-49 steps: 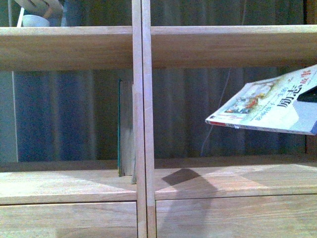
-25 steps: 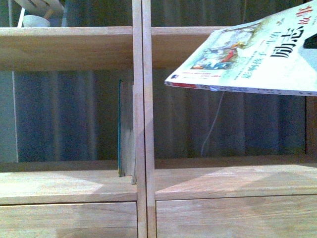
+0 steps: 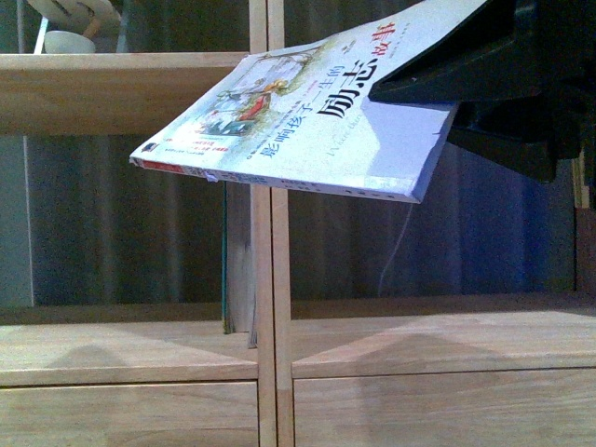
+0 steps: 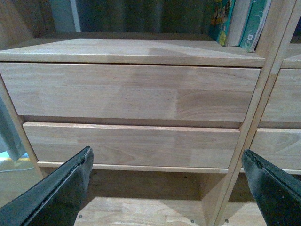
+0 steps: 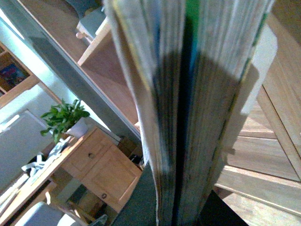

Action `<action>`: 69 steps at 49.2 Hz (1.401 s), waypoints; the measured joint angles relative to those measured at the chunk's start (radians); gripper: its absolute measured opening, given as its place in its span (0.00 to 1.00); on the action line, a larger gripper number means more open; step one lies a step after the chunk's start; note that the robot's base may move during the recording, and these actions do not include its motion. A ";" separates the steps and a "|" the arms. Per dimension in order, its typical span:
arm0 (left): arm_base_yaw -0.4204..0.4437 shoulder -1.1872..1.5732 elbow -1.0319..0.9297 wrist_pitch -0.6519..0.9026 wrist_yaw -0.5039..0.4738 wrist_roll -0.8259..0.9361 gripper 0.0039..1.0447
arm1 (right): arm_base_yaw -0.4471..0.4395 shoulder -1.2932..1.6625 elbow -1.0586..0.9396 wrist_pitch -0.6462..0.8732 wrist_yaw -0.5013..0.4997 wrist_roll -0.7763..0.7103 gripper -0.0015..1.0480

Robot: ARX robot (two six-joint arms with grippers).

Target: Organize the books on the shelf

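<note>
1. Swings white paperback (image 3: 307,121) left versus a second ago. Now holds it across the front of central divider (image 3: 270,279), left corner over the left compartment, high above the lower board of the shelf (image 3: 121,345).
2. Grips it in right gripper (image 3: 438,107), jaws clenched on the book's right end. Keeps it tilted, cover up, spine edge lowest. Fills right wrist view with its page edges.
3. Parks left gripper (image 4: 169,186) low, facing drawer fronts (image 4: 131,92), jaws spread, nothing grasped.
4. Leaves teal book (image 3: 224,270) upright in left compartment, just beside the divider.
5. Judged step: carrying the paperback toward a slot by the teal book, not yet turned upright.
6. Risks:
   - Could sag or slip, since held at one end only.
   - Could clip the divider or upper board if swung in flat.
   - Could topple the teal book if pushed in at this tilt.
</note>
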 joint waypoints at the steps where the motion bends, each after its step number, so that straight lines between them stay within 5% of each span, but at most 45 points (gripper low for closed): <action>1: 0.000 0.000 -0.001 0.005 -0.003 -0.008 0.93 | 0.002 0.006 0.005 0.000 0.003 -0.002 0.07; 13: 0.129 0.382 0.027 0.492 0.139 -0.262 0.93 | 0.006 0.047 0.038 0.002 0.021 -0.016 0.07; 33: 0.190 0.880 0.309 0.939 0.523 -0.763 0.93 | 0.015 0.049 0.049 0.007 0.038 -0.032 0.07; 44: 0.059 1.014 0.404 1.156 0.431 -1.114 0.93 | 0.010 0.048 0.065 0.008 0.041 -0.035 0.07; 69: -0.204 1.297 0.649 1.182 0.326 -1.299 0.93 | -0.011 -0.080 0.050 0.007 -0.049 -0.034 0.07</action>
